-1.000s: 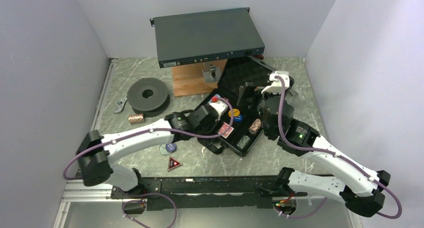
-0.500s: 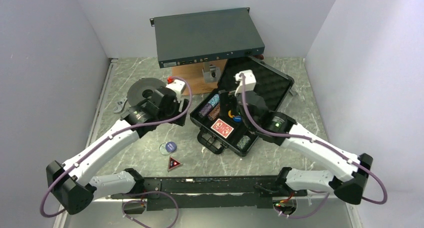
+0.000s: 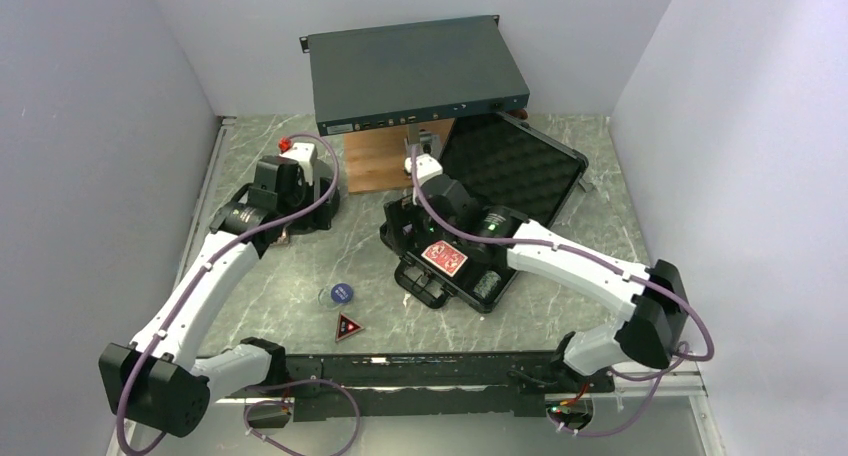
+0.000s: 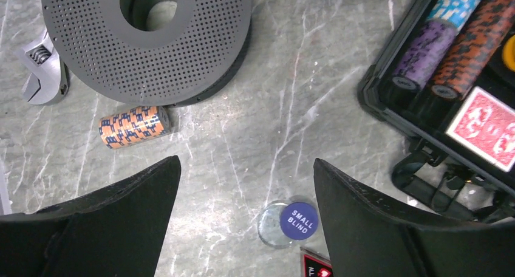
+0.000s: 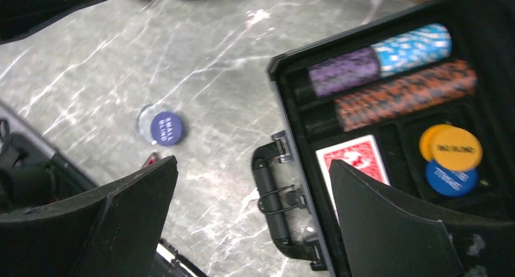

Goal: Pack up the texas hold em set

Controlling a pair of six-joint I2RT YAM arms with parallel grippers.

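The left gripper [image 4: 246, 167] hangs over the grey marbled surface [image 4: 316, 88] with its jaws spread wide and nothing between them. Just beyond its left finger, a short orange chip roll [image 4: 133, 126] lies on its side, close against the rim of the dark perforated spool [image 4: 146, 46]. A metal wrench [image 4: 42, 67] lies beside the spool. Below the gap of the jaws sits the small blind button [image 4: 297, 221] (blue, resting on a clear disc). Just beside it, a corner of the red-black triangle [image 4: 316, 266] shows at the bottom edge of the left wrist view.

The right gripper [image 5: 252, 167] is likewise wide open and empty, hovering above the handle [image 5: 270, 186] side of the black case [image 5: 280, 95]. The case lies open on the surface, its foam-lined lid [image 3: 515, 166] tilted back toward the grey electronics box [image 3: 415, 71]. Inside, a purple chip roll [image 5: 343, 71] and a light blue chip roll [image 5: 413, 46] lie end to end in one slot. An orange-black chip roll [image 5: 404, 95] fills the slot beside them. A red-backed deck [image 5: 355, 161] lies in the next compartment. Beside it, a yellow button [image 5: 452, 148] overlaps a blue button [image 5: 449, 178].
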